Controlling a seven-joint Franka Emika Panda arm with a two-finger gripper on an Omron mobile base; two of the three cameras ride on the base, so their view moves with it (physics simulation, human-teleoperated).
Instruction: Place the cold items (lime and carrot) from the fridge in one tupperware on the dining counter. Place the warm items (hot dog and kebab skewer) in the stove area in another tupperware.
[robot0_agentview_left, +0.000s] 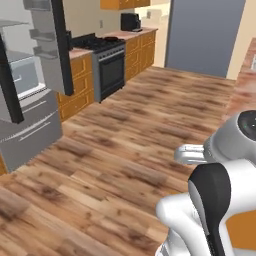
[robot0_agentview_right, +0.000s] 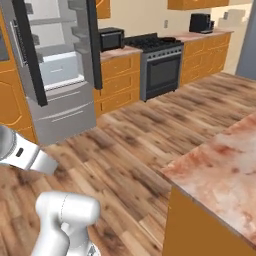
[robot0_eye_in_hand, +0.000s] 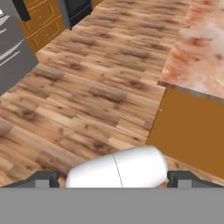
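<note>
My gripper (robot0_eye_in_hand: 113, 179) is open, its two dark fingertips (robot0_eye_in_hand: 43, 178) wide apart with a white rounded object between them, hanging over the wood floor. The fridge (robot0_agentview_right: 60, 80) stands with its upper doors swung open; its shelves (robot0_agentview_left: 22, 75) look pale and I cannot make out any items on them. The black stove (robot0_agentview_left: 107, 60) (robot0_agentview_right: 160, 65) sits along the far counter run. The dining counter (robot0_agentview_right: 225, 170) (robot0_eye_in_hand: 201, 52), a reddish marbled top on an orange base, is close on the right. Lime, carrot, hot dog, kebab skewer and tupperware are out of view.
Wood floor (robot0_agentview_left: 130, 130) stretches between the fridge, stove and dining counter. An open fridge door (robot0_agentview_left: 50, 45) juts into the room. A microwave (robot0_agentview_right: 111, 38) and a dark appliance (robot0_agentview_right: 200, 22) sit on the orange cabinets' counters.
</note>
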